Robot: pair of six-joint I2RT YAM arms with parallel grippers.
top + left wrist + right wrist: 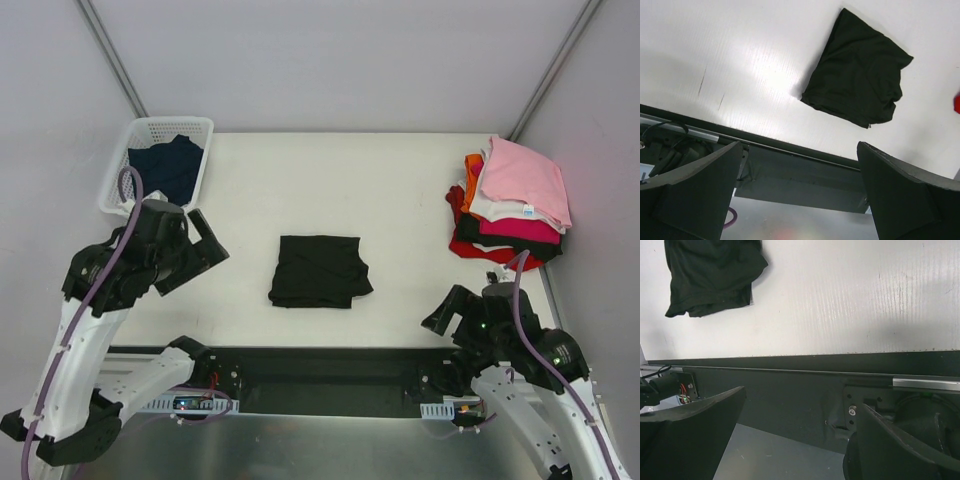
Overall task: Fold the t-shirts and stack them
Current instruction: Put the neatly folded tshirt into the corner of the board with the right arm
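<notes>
A black t-shirt (320,271) lies folded into a rough square on the white table, near its front middle. It also shows in the left wrist view (857,85) and the right wrist view (710,272). A stack of folded t-shirts (512,200) sits at the right edge, pink on top, then white, magenta, black, red, with orange at the side. A dark navy t-shirt (167,165) lies in the basket. My left gripper (208,245) is open and empty, left of the black shirt. My right gripper (447,312) is open and empty near the front right edge.
A white plastic basket (195,127) stands at the table's back left corner. A dark rail (320,372) runs along the front edge between the arm bases. Grey walls enclose the table on three sides.
</notes>
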